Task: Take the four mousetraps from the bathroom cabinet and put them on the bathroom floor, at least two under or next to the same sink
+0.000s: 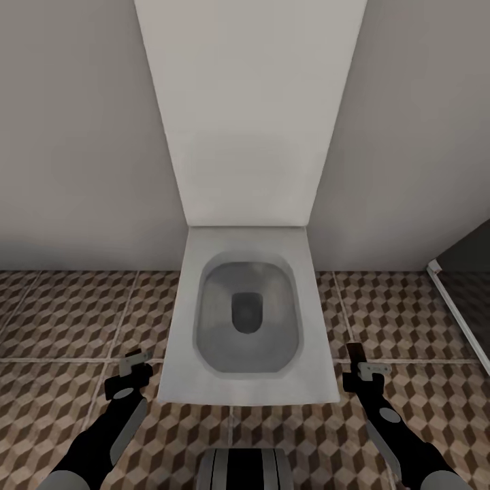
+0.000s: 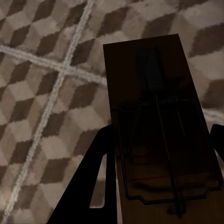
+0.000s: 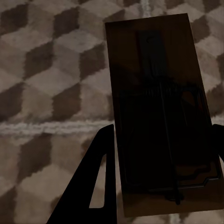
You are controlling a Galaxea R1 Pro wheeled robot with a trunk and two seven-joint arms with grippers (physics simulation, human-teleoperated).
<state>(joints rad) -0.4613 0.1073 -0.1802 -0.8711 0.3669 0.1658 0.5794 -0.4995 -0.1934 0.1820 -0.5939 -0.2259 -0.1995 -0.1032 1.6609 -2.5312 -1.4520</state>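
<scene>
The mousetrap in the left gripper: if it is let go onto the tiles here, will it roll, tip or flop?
The mousetrap is a flat rectangular board, so it would probably land flat and stay put rather than roll. It looks rigid, not floppy. Its thin wire parts may be the fragile bit. The left gripper holds it above the bathroom floor.

Both arms reach forward from the bottom corners of the head view. The left gripper [image 1: 134, 365] sits at lower left, the right gripper [image 1: 361, 371] at lower right. Each has its fingers clamped on a mousetrap [image 2: 161, 121] [image 3: 161, 112], seen in both wrist views.
</scene>
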